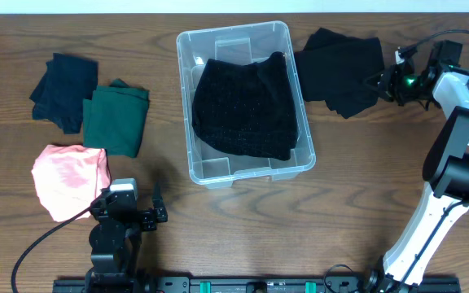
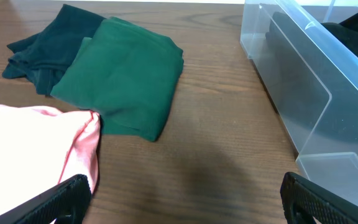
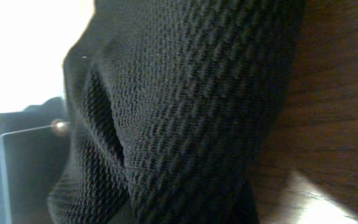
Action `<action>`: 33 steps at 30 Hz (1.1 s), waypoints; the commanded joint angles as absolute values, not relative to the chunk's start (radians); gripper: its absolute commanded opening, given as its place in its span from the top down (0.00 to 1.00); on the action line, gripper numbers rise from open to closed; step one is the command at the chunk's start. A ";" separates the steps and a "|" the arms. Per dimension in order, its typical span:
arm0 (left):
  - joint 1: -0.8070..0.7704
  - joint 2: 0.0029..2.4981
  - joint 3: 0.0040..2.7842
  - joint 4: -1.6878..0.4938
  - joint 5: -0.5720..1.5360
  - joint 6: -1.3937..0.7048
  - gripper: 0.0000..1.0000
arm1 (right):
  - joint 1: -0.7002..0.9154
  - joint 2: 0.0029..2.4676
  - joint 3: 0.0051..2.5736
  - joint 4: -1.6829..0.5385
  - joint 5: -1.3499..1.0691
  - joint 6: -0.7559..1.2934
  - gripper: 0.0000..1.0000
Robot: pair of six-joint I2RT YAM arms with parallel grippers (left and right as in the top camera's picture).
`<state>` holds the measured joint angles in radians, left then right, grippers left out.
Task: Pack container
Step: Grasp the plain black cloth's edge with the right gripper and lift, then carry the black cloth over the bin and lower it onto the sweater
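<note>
While the left tool (image 2: 188,198) hangs released over the front bench (image 1: 365,203), the clear container (image 1: 255,172) sits mid-bench, black knit garment (image 1: 247,106) inside. Far right, the right tool (image 1: 376,84) meets black cloth (image 1: 340,69); grip not discernible.

Robot lab bench: wooden table (image 1: 218,228), mounting rail (image 1: 259,286), cabled arm (image 1: 430,220).
</note>
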<state>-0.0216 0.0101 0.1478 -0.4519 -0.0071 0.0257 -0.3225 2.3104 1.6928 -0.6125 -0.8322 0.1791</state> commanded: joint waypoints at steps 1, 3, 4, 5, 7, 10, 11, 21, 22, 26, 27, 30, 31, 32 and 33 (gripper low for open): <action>-0.019 0.004 0.130 -0.454 -0.008 0.021 0.02 | -0.333 2.307 1.685 -0.595 -0.984 0.194 0.99; -0.019 0.004 0.130 -0.454 -0.008 0.021 0.02 | -0.334 2.288 1.685 -0.567 -1.046 0.194 0.99; -0.019 0.004 0.130 -0.454 -0.008 0.021 0.02 | -0.334 2.275 1.685 -0.549 -1.083 0.194 0.99; -0.019 0.004 0.130 -0.454 -0.008 0.021 0.02 | -0.334 2.260 1.685 -0.536 -1.105 0.195 0.99; -0.019 0.004 0.130 -0.454 -0.008 0.021 0.02 | -0.334 2.226 1.685 -0.521 -1.110 0.199 0.99; -0.019 0.004 0.130 -0.454 -0.008 0.021 0.02 | -0.334 2.161 1.685 -0.499 -1.110 0.205 0.99; -0.019 0.004 0.130 -0.454 -0.008 0.021 0.02 | -0.334 2.138 1.685 -0.488 -1.111 0.206 0.99; -0.019 0.004 0.130 -0.454 -0.008 0.021 0.02 | -0.332 1.942 1.685 -0.381 -1.104 0.287 0.99; -0.019 0.004 0.130 -0.454 -0.008 0.021 0.02 | -0.331 1.927 1.685 -0.372 -1.104 0.307 0.99; -0.019 0.004 0.130 -0.454 -0.008 0.021 0.02 | -0.310 1.873 1.685 -0.326 -1.134 0.361 0.99; -0.019 0.004 0.130 -0.454 -0.008 0.021 0.02 | -0.301 1.860 1.685 -0.310 -1.140 0.371 0.99; -0.019 0.004 0.130 -0.454 -0.008 0.021 0.02 | -0.261 1.814 1.685 -0.235 -1.153 0.421 0.99; -0.019 0.004 0.130 -0.454 -0.008 0.021 0.02 | -0.245 1.800 1.685 -0.202 -1.158 0.439 0.99; -0.019 0.004 0.130 -0.454 -0.008 0.021 0.02 | -0.225 1.783 1.685 -0.167 -1.160 0.460 0.99; -0.019 0.004 0.130 -0.454 -0.008 0.021 0.02 | -0.207 1.770 1.685 -0.138 -1.160 0.476 0.99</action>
<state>-0.0216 0.0101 0.1478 -0.4515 -0.0067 0.0257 -0.2657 1.8637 1.6745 -0.1883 -1.0885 0.3954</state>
